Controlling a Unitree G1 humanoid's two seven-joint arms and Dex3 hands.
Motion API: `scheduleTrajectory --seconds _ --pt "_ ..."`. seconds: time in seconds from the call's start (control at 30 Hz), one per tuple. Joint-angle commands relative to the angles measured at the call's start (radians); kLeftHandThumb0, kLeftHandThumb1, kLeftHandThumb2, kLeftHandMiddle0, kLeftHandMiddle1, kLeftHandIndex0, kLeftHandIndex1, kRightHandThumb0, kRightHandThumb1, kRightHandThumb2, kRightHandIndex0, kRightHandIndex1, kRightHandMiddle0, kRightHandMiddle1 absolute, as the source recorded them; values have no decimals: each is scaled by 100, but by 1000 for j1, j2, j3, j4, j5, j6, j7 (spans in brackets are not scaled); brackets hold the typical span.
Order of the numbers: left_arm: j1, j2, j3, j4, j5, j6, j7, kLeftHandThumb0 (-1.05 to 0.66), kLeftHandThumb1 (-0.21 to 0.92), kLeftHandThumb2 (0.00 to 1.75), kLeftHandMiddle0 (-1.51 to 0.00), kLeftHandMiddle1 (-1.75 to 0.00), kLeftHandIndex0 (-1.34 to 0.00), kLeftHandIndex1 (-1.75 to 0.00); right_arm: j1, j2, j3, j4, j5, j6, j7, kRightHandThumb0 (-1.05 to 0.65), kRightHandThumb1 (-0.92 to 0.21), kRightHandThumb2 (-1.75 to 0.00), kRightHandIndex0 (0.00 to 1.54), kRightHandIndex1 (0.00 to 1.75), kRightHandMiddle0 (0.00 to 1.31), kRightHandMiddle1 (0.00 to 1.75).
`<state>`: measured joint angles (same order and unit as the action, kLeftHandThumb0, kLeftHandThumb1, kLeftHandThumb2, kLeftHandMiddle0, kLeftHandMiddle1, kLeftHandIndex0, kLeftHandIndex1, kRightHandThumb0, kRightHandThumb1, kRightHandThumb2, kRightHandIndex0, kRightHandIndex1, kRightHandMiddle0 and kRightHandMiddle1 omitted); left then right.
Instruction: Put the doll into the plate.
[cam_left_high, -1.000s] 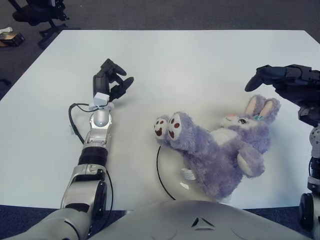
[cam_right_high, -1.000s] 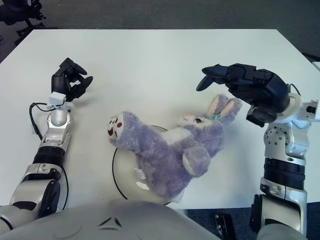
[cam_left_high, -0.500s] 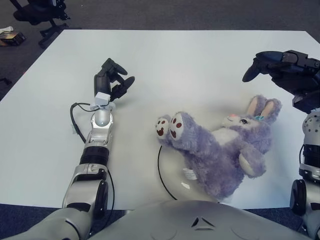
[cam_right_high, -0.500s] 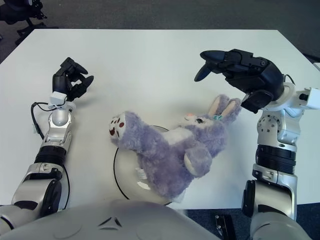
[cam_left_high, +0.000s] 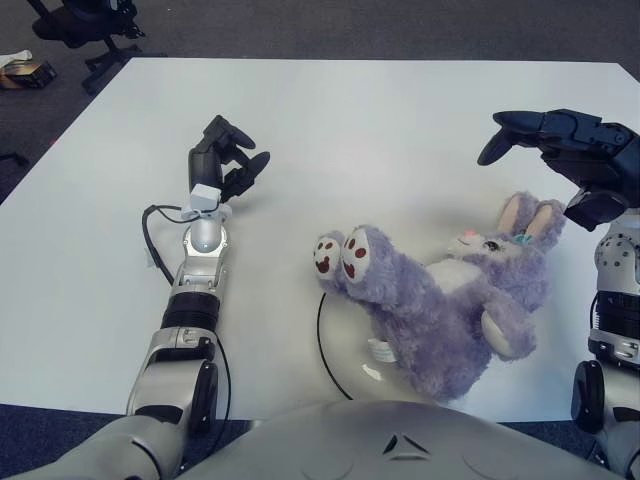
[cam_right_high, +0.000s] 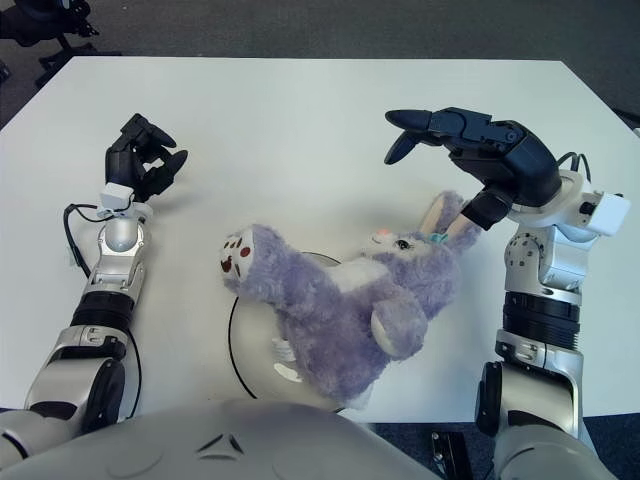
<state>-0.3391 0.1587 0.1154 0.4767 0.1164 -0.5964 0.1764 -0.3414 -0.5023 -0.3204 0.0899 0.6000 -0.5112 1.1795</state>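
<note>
A purple plush rabbit doll (cam_left_high: 440, 300) lies on its back across the white plate (cam_left_high: 335, 355), whose black rim shows at the near table edge. Its feet point left; its head and ears (cam_right_high: 445, 222) hang past the plate to the right. My right hand (cam_right_high: 455, 140) hovers above the doll's ears with fingers spread, holding nothing. My left hand (cam_left_high: 225, 160) shows at the left, away from the doll, with fingers curled and nothing in them.
The white table (cam_left_high: 380, 120) stretches far behind the doll. A black cable (cam_left_high: 150, 240) loops beside my left forearm. Dark floor and an office chair base (cam_left_high: 85, 25) lie beyond the far left corner.
My right hand has shifted slightly at the same height, with its fingers still spread. The doll stayed where it was. The left hand has not moved.
</note>
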Motion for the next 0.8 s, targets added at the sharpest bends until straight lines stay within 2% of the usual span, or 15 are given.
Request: scheduleTrajectory --seconds 0.0,0.07,0.1,0.17,0.23,0.43,0.6,0.77 --pt "54 -16 -9 34 -1 -3 -3 -4 92 5 -82 -175 -64 -175 -25 -10 6 23 -21 -39 2 -86 -92 -93 27 0 40 1" --pt "56 -17 -9 32 -1 -3 -3 -4 92 5 -81 -175 -64 -175 -26 -26 12 53 -126 -106 -35 -86 -92 -93 26 0 40 1" --pt "57 -17 -9 30 -1 -3 -3 -4 92 5 -81 -175 -64 -175 -49 -52 27 93 -188 -125 -41 -86 -92 -93 25 0 40 0" --pt "59 -18 -9 27 -2 -2 -4 -4 92 5 -81 -175 -64 -175 -138 -127 85 194 -271 -96 -7 -88 -92 -83 19 0 33 0" --pt "60 -18 -9 23 -2 -1 -5 -4 92 5 -81 -175 -64 -175 -215 -178 130 262 -299 -59 43 -89 -92 -76 15 0 29 0" --pt "63 -19 -11 17 -1 0 -4 -4 92 5 -81 -175 -64 -175 -271 -218 167 303 -268 -27 114 -92 -92 -64 12 0 24 0" --pt "65 -20 -12 11 1 1 -4 -4 92 5 -81 -175 -64 -175 -254 -216 162 306 -237 -38 125 -93 -92 -61 12 1 23 0" --pt "66 -21 -12 8 0 1 -6 -3 92 5 -80 -175 -64 -175 -204 -206 134 279 -188 -56 123 -91 -92 -58 12 1 23 0"
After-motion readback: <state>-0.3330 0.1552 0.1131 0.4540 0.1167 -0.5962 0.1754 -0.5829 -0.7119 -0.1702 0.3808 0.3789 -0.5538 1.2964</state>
